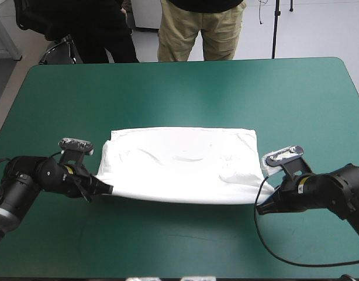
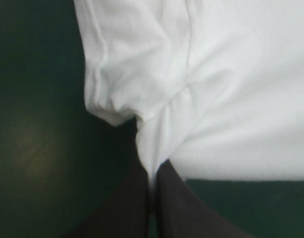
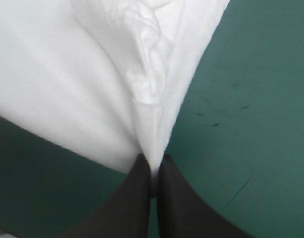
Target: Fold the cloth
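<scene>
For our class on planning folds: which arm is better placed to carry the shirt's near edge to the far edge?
Neither alone, probably: the left gripper grips the T-shirt at its near left corner, the right gripper at its near right. Both together.

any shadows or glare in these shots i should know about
High view: a dark shadow runs on the teal-green cover under the near edge of the T-shirt, between the left gripper and right gripper. Left wrist view: a dull pale sheen on the cover beside the gripper. Right wrist view: deep shadow under the T-shirt on one side.
</scene>
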